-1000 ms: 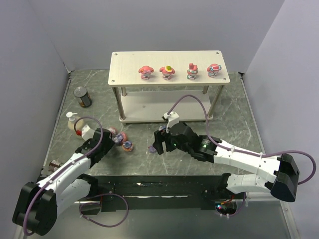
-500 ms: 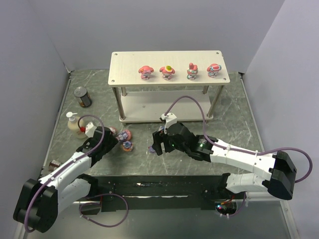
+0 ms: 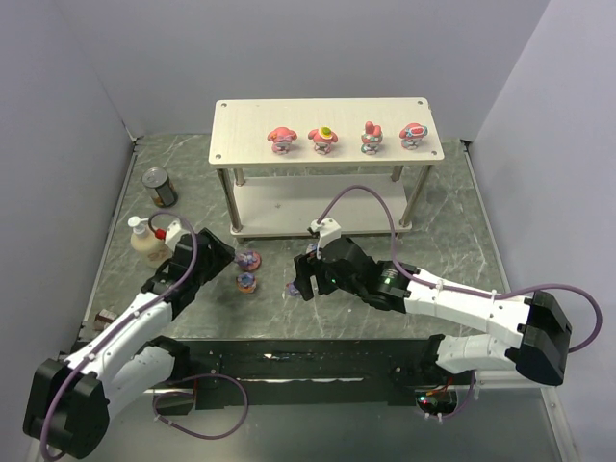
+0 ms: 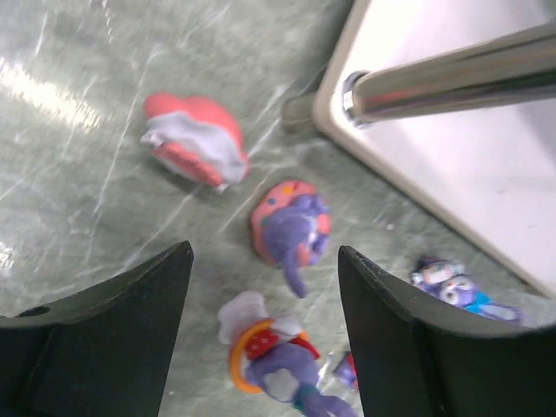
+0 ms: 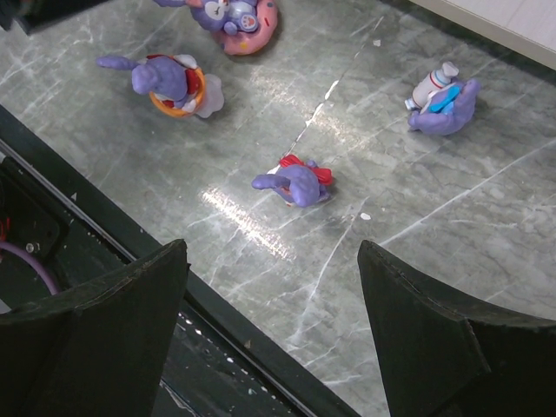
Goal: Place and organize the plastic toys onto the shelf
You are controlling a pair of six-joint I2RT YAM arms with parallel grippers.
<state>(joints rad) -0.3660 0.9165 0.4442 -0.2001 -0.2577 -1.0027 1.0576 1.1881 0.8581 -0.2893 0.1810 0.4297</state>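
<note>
Jaws gape wide on both arms, empty. By the shelf (image 3: 250, 125) leg, the left gripper (image 4: 265, 252) hangs over a purple toy (image 4: 291, 230) on the table (image 3: 452, 231) — lined up to pinch it. The right gripper (image 5: 271, 252) hovers over a purple bunny toy (image 5: 295, 184). Four pink toys (image 3: 284, 140) line the shelf top.

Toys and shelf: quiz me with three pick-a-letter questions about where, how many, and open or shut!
1. Where is the dark can? A: on the table, left of the shelf. B: on the top board. C: in midair.
2. How many toys stand on its top board? A: two. B: four. C: six.
3. The right gripper is... A: shut on a toy. B: shut on the can. C: open, empty.
Answers: A, near the left wall; B, four in a row; C, fingers apart, nothing held.
</note>
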